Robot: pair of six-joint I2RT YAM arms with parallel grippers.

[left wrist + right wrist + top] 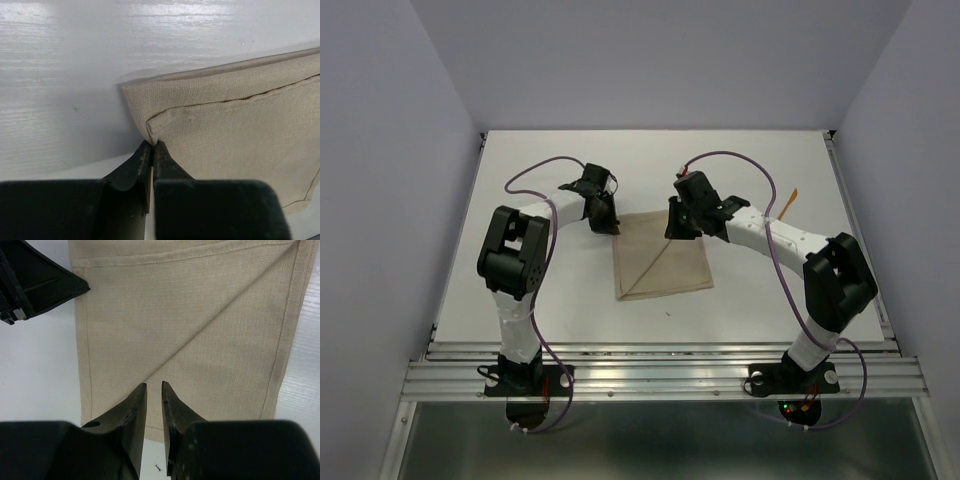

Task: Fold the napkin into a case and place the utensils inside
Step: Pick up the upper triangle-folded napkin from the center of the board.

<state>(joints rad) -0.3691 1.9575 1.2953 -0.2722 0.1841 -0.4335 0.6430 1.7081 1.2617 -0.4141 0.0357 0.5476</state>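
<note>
The tan napkin [660, 265] lies flat on the white table, folded, with a diagonal fold edge across it. My left gripper [605, 225] is at its far left corner and is shut on the corner of the top layer [152, 131], with fingertips [145, 150] pinched together. My right gripper [678, 228] hovers over the napkin's far right part [190, 315], jaws a narrow gap apart and empty, tips [154, 385] at the diagonal fold. One thin orange utensil [790, 200] lies far right on the table; I see no second one.
The left gripper's black body [35, 280] shows at the top left of the right wrist view. Purple cables [740, 160] loop above both arms. The table's raised rails [860, 230] border left and right, and a metal frame [660, 365] runs along the near edge.
</note>
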